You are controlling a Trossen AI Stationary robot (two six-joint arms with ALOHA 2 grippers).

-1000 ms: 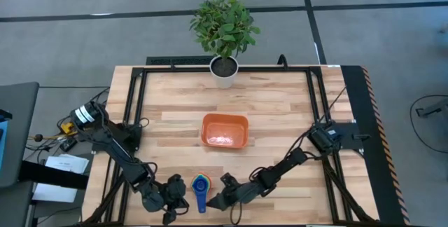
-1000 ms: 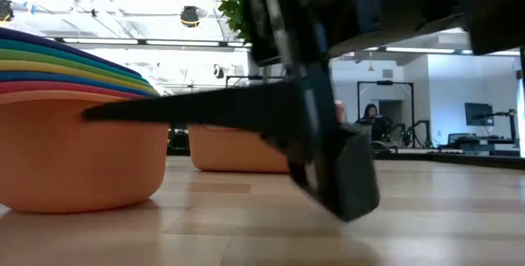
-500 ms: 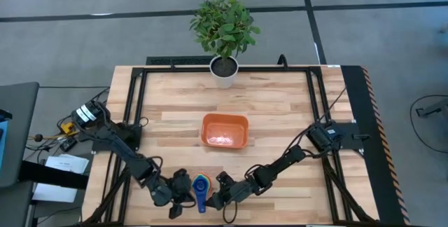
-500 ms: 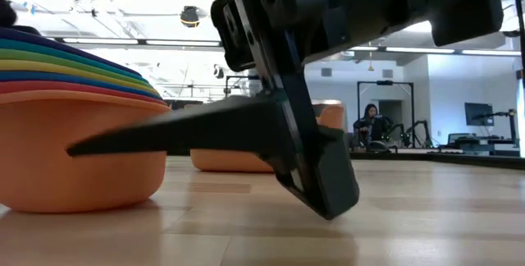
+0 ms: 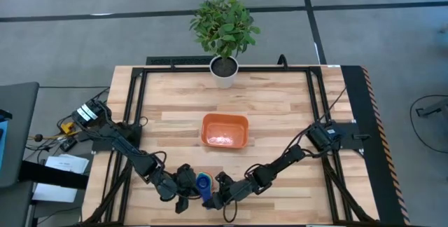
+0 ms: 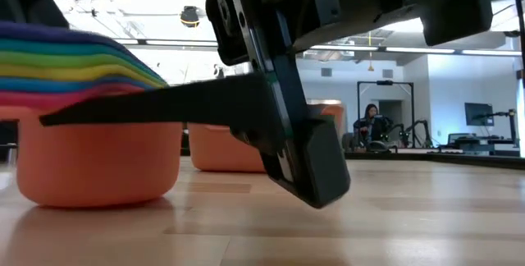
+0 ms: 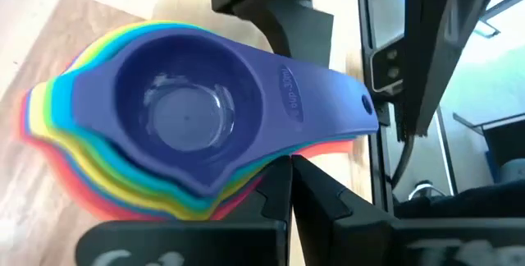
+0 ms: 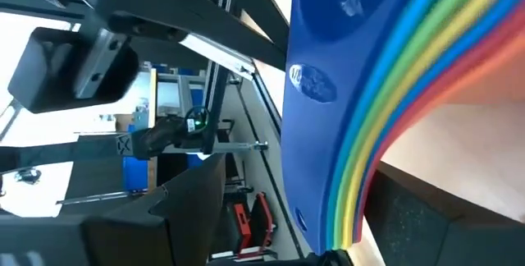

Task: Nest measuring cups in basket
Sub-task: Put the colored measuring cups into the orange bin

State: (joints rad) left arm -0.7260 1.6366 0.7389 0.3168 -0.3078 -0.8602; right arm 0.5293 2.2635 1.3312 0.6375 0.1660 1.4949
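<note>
cups [image 5: 202, 185] nested, btwn L hand [image 5: 183, 188] & R hand [image 5: 220, 193] | L: closed, R: open

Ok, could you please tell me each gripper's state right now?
Left gripper: at the measuring cups, closed.
Right gripper: open, straddling the cups' handles.

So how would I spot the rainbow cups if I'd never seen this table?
Find the wooden table with the leafy potted plant at its far edge and the orange basket in the middle. At the near edge, between the left claw and right claw, sit the stacked measuring cups, the only rainbow-striped thing.
</note>
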